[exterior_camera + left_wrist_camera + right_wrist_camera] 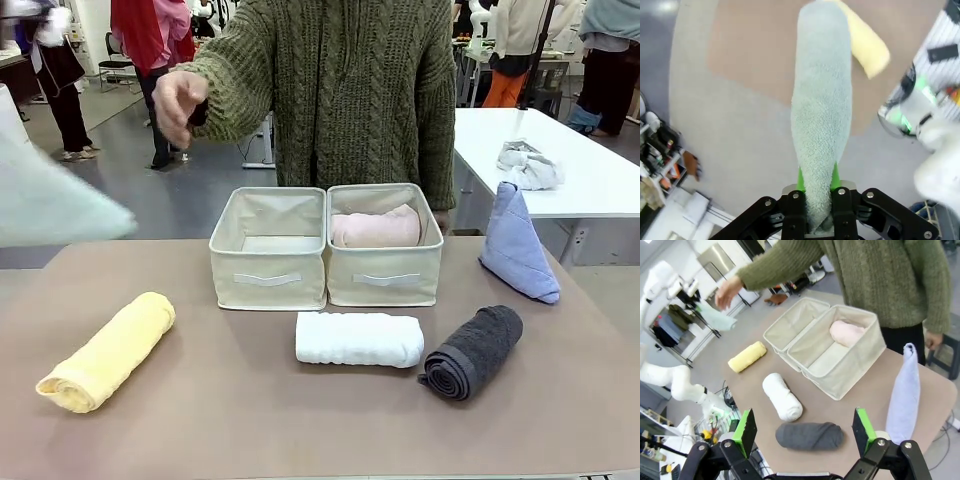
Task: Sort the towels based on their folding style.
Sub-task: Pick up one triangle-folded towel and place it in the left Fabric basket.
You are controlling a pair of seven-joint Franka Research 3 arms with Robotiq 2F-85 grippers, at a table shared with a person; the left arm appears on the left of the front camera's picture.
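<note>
My left gripper (816,189) is shut on the narrow end of a pale teal cone towel (822,110), held in the air off the table's left side (50,205). On the table lie a yellow roll (105,352), a white roll (360,340) and a dark grey roll (472,352). A periwinkle-blue cone (517,245) stands at the right. A pink roll (376,228) lies in the right bin (385,280). My right gripper (805,432) hangs open above the table's near edge, short of the dark grey roll (809,435).
The left bin (268,275) holds nothing. A person in a green sweater stands behind the bins, one hand (180,105) reaching out toward the held teal towel. A grey-white cloth bundle (528,165) lies on a white table behind.
</note>
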